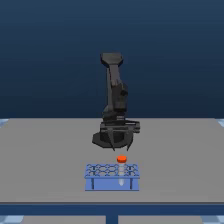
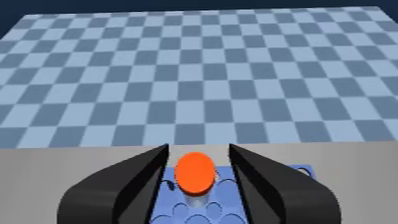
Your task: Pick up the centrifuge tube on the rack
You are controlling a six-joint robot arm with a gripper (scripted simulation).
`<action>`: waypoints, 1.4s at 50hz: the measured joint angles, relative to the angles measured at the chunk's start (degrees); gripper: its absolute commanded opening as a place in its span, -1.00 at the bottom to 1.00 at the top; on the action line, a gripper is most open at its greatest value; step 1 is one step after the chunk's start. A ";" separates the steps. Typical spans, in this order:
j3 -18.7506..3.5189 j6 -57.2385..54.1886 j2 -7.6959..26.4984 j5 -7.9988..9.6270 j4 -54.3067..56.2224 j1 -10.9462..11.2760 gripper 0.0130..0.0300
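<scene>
Tube (image 1: 121,161) stands in the blue rack (image 1: 112,177) on the grey desk (image 1: 40,160), orange cap up. Pincer (image 2: 197,170) is apart, one finger each side of the cap, not touching. It looks light, stiff and slippery, so grab just under the cap.

In the wrist view the hand (image 2: 202,172) hides most of the rack (image 2: 222,207); the tube (image 2: 195,172) shows only its cap; the exterior view blurs the rack's holes.
</scene>
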 measured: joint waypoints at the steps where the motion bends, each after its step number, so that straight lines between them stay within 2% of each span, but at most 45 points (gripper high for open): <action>1: -0.16 -0.68 0.15 0.08 0.61 0.01 1.00; 17: -2.06 -8.24 2.00 0.93 7.92 0.19 1.00; 32: -2.86 -11.23 2.90 1.29 10.56 0.27 1.00; 70: -1.80 -2.96 3.21 0.58 1.58 0.25 1.00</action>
